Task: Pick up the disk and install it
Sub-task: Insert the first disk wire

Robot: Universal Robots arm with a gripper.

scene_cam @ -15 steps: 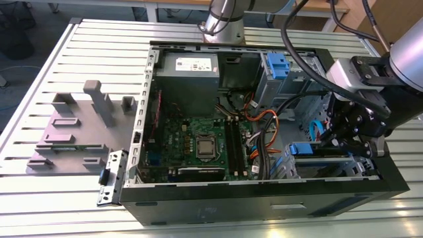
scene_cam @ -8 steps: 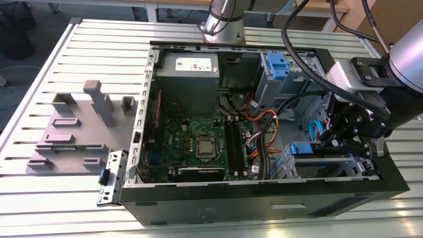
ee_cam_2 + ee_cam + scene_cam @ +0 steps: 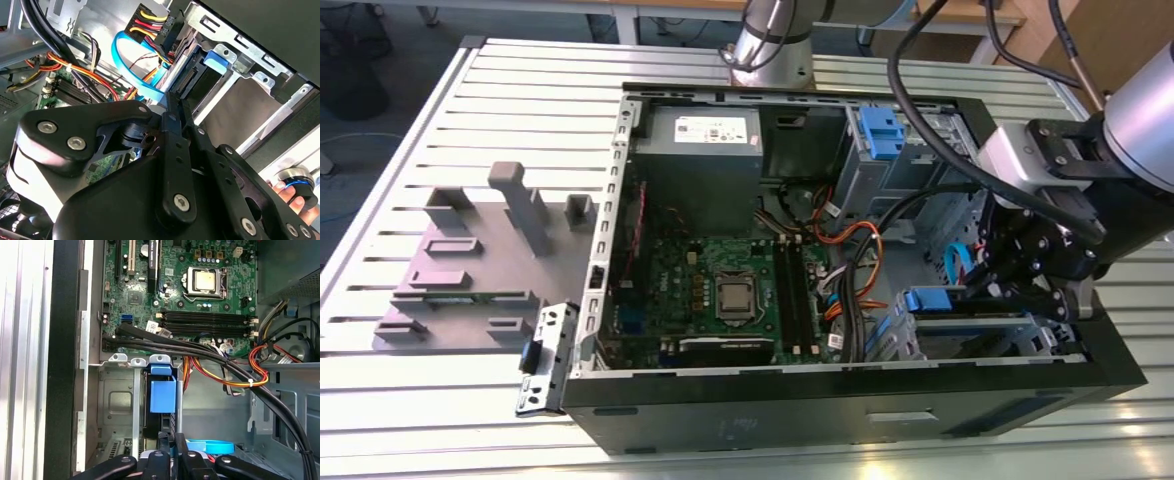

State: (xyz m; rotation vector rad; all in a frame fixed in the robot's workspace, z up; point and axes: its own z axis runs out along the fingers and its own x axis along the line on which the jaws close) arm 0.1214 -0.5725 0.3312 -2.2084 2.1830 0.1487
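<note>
Our gripper's point(image 3: 171, 442) fingers look squeezed together against the disk point(image 3: 162, 395), sitting on edge inside the drive cage point(image 3: 117, 400) — we'd worry a crooked shove jams it or snags the blue cable point(image 3: 210, 446).

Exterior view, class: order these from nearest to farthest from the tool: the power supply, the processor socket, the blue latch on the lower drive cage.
Measured from the tool:
1. Blue latch, beside it on the lower drive cage.
2. Processor socket, mid-motherboard, toward the exterior view's left.
3. Power supply, in the case's far corner, up and left.
</note>
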